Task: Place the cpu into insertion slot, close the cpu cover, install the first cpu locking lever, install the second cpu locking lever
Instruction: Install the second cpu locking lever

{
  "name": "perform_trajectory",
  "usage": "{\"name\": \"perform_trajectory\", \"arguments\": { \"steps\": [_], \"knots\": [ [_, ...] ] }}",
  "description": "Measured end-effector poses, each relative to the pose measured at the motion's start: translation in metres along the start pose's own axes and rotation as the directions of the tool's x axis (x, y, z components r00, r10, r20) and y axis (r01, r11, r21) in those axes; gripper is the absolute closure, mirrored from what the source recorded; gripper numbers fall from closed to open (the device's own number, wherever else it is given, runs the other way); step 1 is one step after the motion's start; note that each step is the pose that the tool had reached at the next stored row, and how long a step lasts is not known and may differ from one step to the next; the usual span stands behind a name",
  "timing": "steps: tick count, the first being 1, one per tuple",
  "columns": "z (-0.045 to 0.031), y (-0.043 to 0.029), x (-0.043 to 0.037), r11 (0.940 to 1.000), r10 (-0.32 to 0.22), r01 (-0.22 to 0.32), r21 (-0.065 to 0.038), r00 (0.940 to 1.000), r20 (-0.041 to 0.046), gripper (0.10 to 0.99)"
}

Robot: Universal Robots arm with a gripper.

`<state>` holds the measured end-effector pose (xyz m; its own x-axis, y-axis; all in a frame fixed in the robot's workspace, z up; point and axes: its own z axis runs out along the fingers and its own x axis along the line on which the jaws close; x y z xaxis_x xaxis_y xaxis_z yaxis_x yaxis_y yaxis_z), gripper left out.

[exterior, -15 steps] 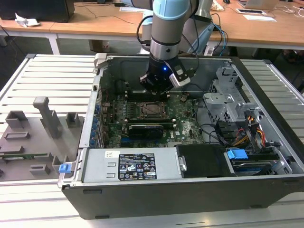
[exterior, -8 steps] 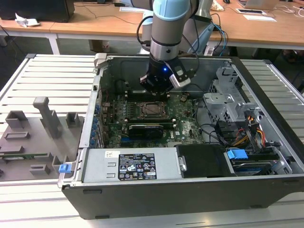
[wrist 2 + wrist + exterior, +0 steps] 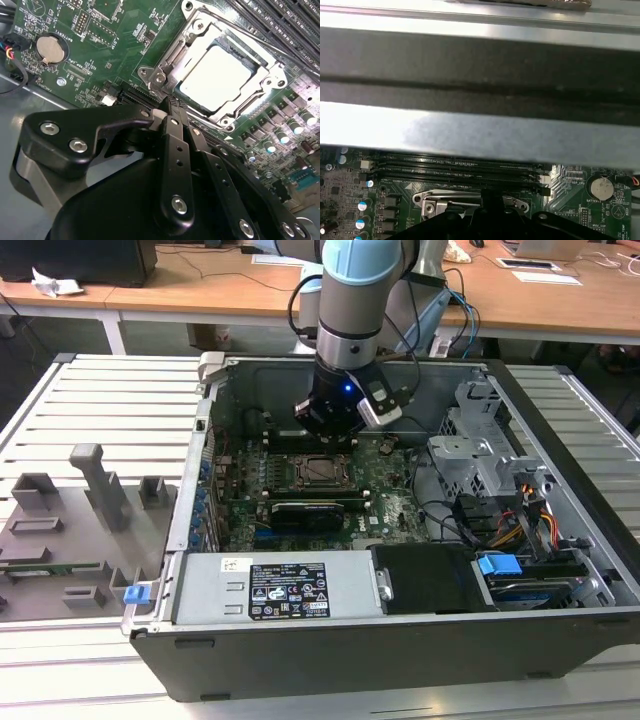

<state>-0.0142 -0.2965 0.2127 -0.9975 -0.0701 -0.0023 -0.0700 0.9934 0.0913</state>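
The cpu (image 3: 215, 77) lies flat in its socket on the green motherboard, its pale metal top facing up. The cpu cover (image 3: 192, 47), a metal frame with a square window, is down around it. My gripper (image 3: 169, 104) is shut, its two black fingers pressed together with their tips right at the socket's near corner. I cannot tell whether they touch a locking lever. In the exterior view the gripper (image 3: 333, 437) hangs just behind the cpu (image 3: 322, 470) inside the open computer case. The first wrist view has the gripper (image 3: 490, 197) over the socket's edge.
A power supply (image 3: 270, 585) fills the case's front. A long black card (image 3: 305, 510) stands just in front of the socket. A metal drive cage (image 3: 480, 445) is at the exterior view's right. Memory slots (image 3: 455, 167) and the case wall (image 3: 480, 75) are close by.
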Motion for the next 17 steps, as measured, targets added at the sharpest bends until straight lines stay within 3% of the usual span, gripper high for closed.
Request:
{"name": "perform_trajectory", "arguments": {
  "steps": [17],
  "knots": [
    [-0.0008,-0.0085,0.0006,1.0,0.0,0.0,0.0,1.0,0.0,0.98]
  ]
}}
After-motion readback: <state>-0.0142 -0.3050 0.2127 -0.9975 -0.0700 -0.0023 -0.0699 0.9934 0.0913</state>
